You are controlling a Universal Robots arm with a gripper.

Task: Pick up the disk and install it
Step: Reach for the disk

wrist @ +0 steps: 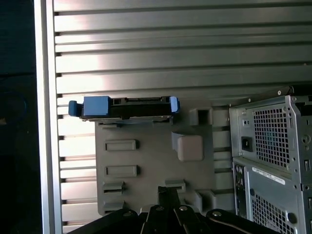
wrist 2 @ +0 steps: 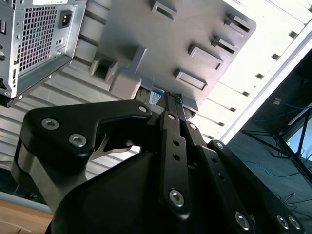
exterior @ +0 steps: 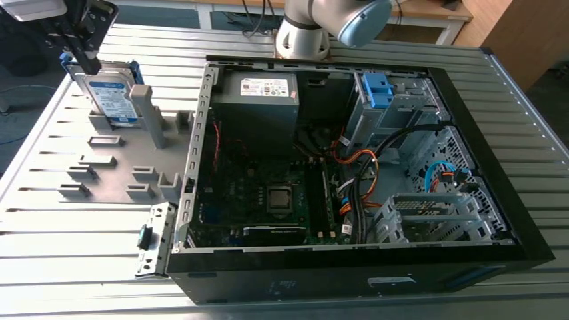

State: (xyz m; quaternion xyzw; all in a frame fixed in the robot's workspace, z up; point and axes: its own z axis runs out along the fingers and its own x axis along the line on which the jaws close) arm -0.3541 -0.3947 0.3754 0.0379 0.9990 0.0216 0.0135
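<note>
The disk [exterior: 114, 100] stands upright on its edge in a slot of the grey fixture [exterior: 116, 170] at the exterior view's upper left, its white-and-blue label facing out and its blue bracket round the edges. My gripper [exterior: 89, 65] hangs just above the disk's top corner, fingers together and nothing held. In the first wrist view the disk [wrist: 126, 107] shows edge-on at the far end of the fixture [wrist: 156, 161], apart from my gripper [wrist: 168, 189]. In the second wrist view my gripper [wrist 2: 173, 100] points at a sliver of the disk's label [wrist 2: 155, 97].
The open computer case [exterior: 356, 153] lies on the slatted metal table [exterior: 80, 233], right of the fixture in the exterior view. It holds a power supply [exterior: 260, 100], a motherboard and a drive bay with a blue clip [exterior: 377, 89]. The arm's base [exterior: 307, 33] stands behind the case.
</note>
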